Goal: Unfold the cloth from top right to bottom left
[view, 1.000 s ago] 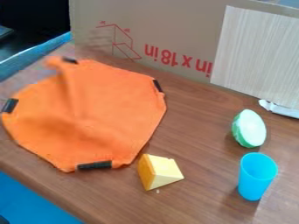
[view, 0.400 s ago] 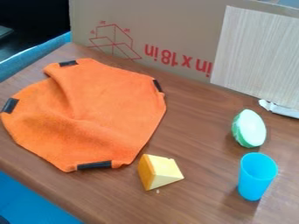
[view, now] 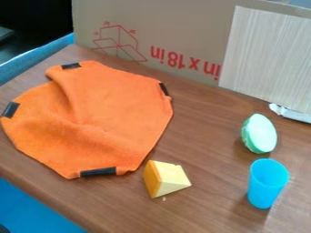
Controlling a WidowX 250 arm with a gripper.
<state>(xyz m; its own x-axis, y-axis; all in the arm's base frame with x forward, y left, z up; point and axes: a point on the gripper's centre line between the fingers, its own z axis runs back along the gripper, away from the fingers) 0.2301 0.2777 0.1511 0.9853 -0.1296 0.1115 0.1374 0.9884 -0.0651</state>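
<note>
Bench [view: 206, 136]: one, brown, wood-grained, its top running at a slant across my view. Behind it, one upright sheet of cardboard [view: 182, 27] with red print. Against the cardboard at right, one pale panel [view: 267, 54], finely streaked; at its foot, one crumpled white strip [view: 291, 113]. Blue material [view: 36, 209] below the bench's near left edge; a dark area of the room at upper left.

Pincer: state, I cannot tell, whether released, clenched or grasping something; nor can I tell what it touches.

Cloth [view: 115, 113]: one, orange, on the left part of the bench, largely spread, with black strips [view: 97, 172] at four places along its border. A soft fold runs down from the upper left toward the middle; the lower part is gently rumpled. Its place relative to the pincer: cannot tell.

Also on the bench: one yellow wedge [view: 165, 178], just beside the cloth's lower right border, apart from it; one light blue cup [view: 267, 186], upright, at right; one green half-round piece [view: 259, 133] with a pale flat face, tilted, beyond the cup.
</note>
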